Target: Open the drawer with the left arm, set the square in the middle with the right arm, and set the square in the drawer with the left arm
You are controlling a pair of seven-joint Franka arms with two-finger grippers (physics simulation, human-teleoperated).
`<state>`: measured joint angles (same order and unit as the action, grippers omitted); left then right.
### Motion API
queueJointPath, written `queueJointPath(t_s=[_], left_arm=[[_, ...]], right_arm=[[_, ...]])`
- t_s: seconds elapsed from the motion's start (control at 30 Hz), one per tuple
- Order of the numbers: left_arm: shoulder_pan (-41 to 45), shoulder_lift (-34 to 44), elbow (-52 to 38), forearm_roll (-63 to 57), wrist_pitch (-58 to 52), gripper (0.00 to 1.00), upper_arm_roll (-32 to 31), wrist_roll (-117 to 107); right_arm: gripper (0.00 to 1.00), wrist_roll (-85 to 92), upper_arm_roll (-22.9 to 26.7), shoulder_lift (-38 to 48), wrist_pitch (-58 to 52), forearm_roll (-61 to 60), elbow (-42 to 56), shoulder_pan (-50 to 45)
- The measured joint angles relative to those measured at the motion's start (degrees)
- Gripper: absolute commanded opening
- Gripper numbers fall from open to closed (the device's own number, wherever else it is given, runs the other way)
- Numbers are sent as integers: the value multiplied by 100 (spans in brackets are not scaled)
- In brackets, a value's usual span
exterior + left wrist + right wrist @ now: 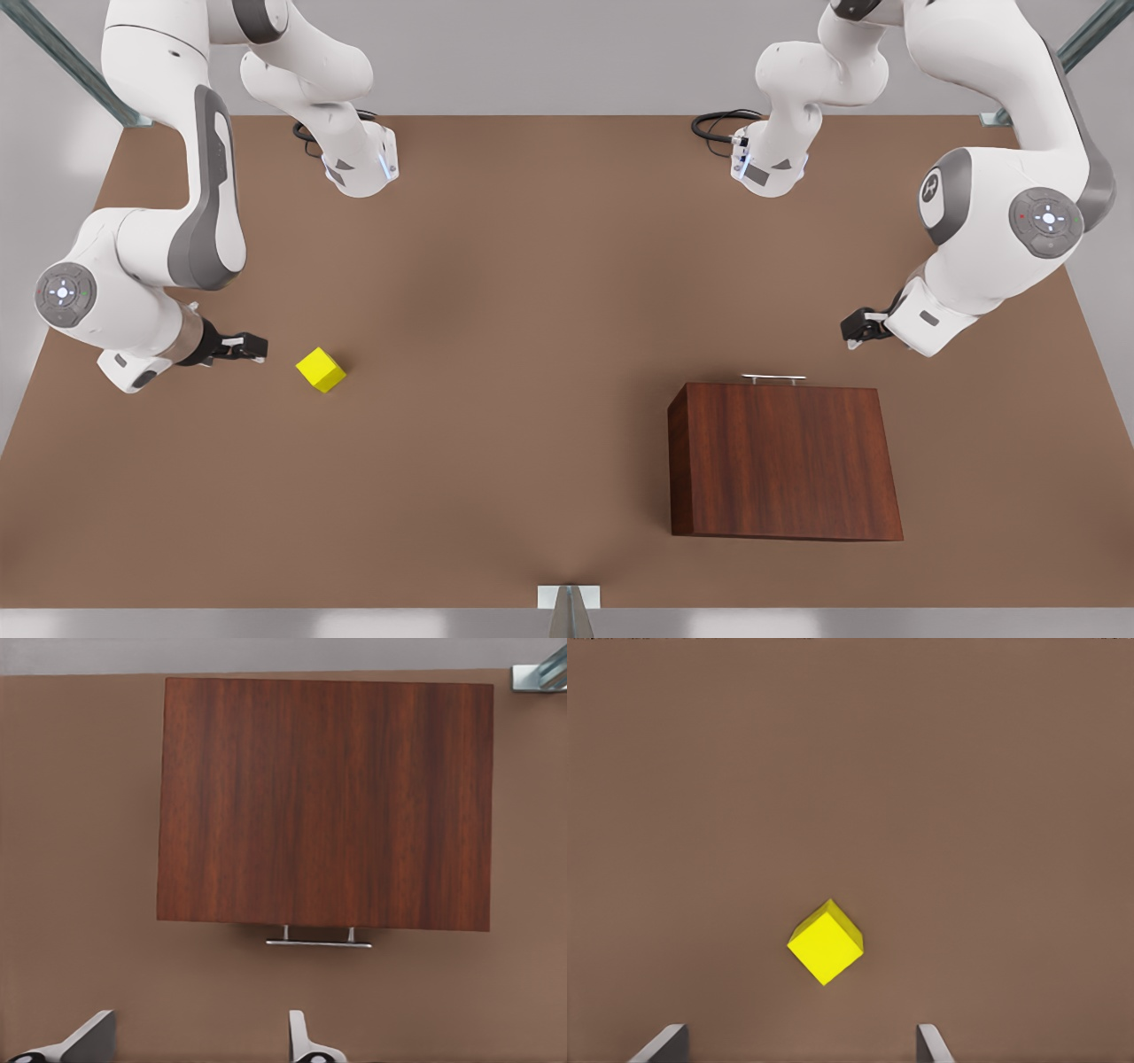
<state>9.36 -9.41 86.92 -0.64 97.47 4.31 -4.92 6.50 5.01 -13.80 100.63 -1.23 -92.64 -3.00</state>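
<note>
The drawer (785,387) sits closed in the wooden box (784,461), so the step in hand looks like the first one: pulling it open with the left arm. The left gripper (852,330) hovers above the tabletop (532,292) just beyond the box's handle side, near the edge at the front view's right, its jaws spread wide with nothing between them; in the left wrist view the two fingertips (301,1036) sit a little off to one side of the handle (319,943). To do this well, the gripper should probably centre itself on the bar, come down until the jaws straddle it, close firmly, then pull straight away from the box face without twisting, so the tray does not bind.

The right gripper (252,346) waits near the edge at the front view's left, jaws released and empty, just beside the square (321,369) but apart from it.

The square is a small bright yellow cube resting on the bare tabletop, turned corner-on to the right gripper. The box is dark reddish-brown grained wood; its thin silver bar handle stands off on two short posts.
</note>
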Motion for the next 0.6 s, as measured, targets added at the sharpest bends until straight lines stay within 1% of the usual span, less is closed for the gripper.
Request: queueJointPath(t_s=[0.07,0.13,0.2,0.23,0.3,0.37,0.43,0.53,0.6], left_arm=[[0,0,0,-13,0,100,0,-93],[-5,84,118,-14,34,100,0,-1169],[-3,397,667,8,355,100,0,-2551],[0,771,1333,64,910,100,-1,-3291],[-8,1281,2369,241,1835,100,1,-4567],[126,1789,3376,437,2872,100,0,-5287],[114,1949,3816,567,3288,100,0,-5764],[119,1951,4226,672,3938,100,0,-6666],[139,1902,4502,706,4345,100,-8,-6817]], right_arm=[[100,7,0,13,-5,0,-50,1],[100,481,22,55,8,-35,-267,-1],[100,1213,36,97,592,-35,-764,34],[100,1293,35,185,841,-35,-1044,34],[100,2128,43,259,1655,-34,-1688,73],[100,2281,32,192,2069,-11,-2008,-2],[100,2611,19,77,2562,-8,-2307,-13],[100,3251,9,-78,3278,10,-2680,-71],[100,3789,0,-251,3407,10,-2734,-107]])
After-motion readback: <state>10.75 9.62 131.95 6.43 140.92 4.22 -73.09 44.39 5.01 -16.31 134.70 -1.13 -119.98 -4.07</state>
